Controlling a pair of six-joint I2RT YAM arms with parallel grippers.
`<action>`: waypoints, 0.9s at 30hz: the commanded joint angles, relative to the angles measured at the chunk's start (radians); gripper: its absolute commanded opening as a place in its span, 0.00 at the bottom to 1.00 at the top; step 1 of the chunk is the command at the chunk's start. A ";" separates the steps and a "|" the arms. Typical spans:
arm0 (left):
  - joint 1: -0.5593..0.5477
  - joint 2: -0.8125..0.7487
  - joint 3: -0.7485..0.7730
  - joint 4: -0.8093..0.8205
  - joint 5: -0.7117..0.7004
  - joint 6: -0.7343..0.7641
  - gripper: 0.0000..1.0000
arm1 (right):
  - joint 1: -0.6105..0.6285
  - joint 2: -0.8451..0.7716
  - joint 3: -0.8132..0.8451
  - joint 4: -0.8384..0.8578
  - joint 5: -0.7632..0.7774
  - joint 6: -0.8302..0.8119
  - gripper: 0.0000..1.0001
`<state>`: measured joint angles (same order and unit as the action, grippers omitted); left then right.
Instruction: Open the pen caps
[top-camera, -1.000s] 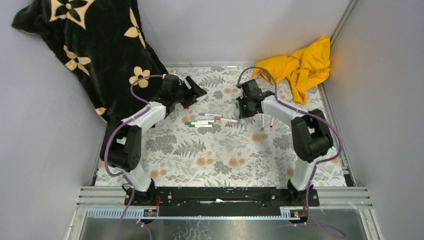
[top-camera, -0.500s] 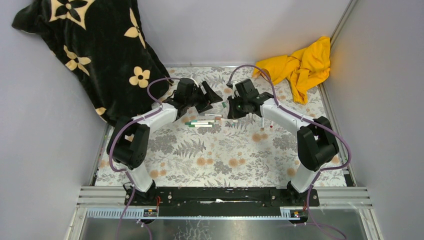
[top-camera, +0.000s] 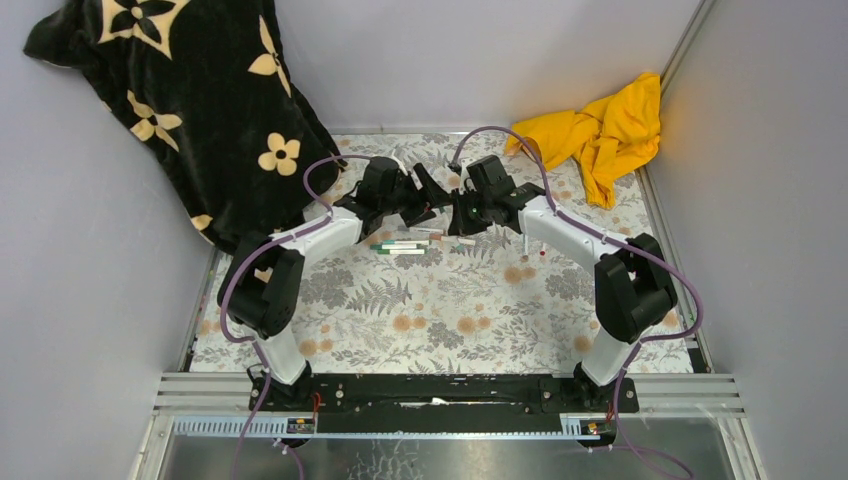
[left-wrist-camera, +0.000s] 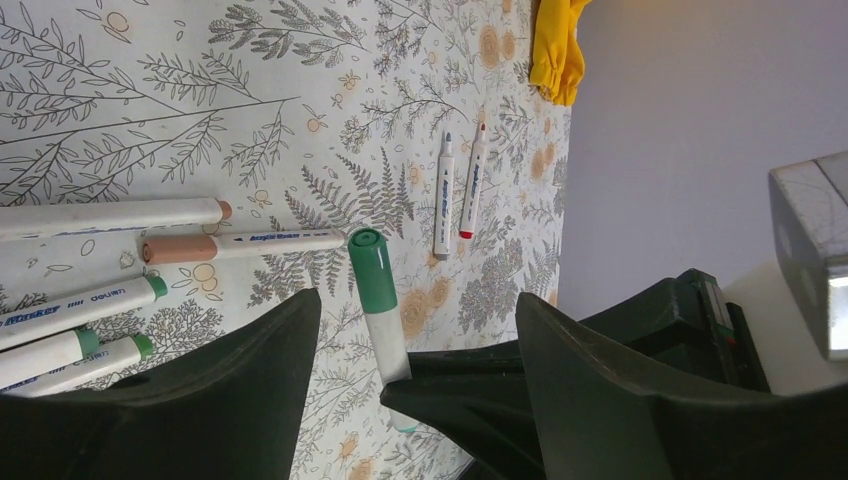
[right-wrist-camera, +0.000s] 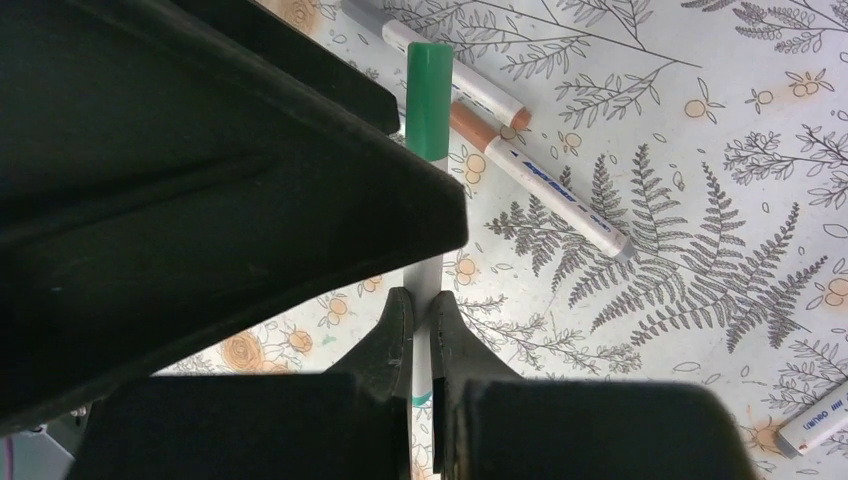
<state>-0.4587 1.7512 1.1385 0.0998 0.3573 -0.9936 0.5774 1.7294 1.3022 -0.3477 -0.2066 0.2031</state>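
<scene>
Green cap (left-wrist-camera: 370, 262) points into wide-open left claw (left-wrist-camera: 418, 300); right claw (right-wrist-camera: 420, 308) clamped on pen barrel (right-wrist-camera: 428, 275).

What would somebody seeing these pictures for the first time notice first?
The two arms meet above the middle of the flowery table: the right gripper pinches a white pen with a green cap, and the left gripper stands open on either side of it. A black flowered blanket drapes the far left, and a yellow cloth lies in the far right corner.
</scene>
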 joint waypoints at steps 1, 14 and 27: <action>-0.009 0.016 0.025 0.062 -0.019 -0.015 0.77 | 0.017 -0.065 0.047 0.037 -0.045 0.017 0.00; -0.012 0.023 0.024 0.087 -0.041 -0.044 0.53 | 0.026 -0.110 0.035 0.037 -0.062 0.021 0.00; -0.014 0.003 0.017 0.089 -0.054 -0.034 0.14 | 0.030 -0.120 0.012 0.034 -0.058 0.012 0.00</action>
<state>-0.4652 1.7660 1.1385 0.1406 0.3286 -1.0424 0.5964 1.6623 1.3045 -0.3454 -0.2512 0.2176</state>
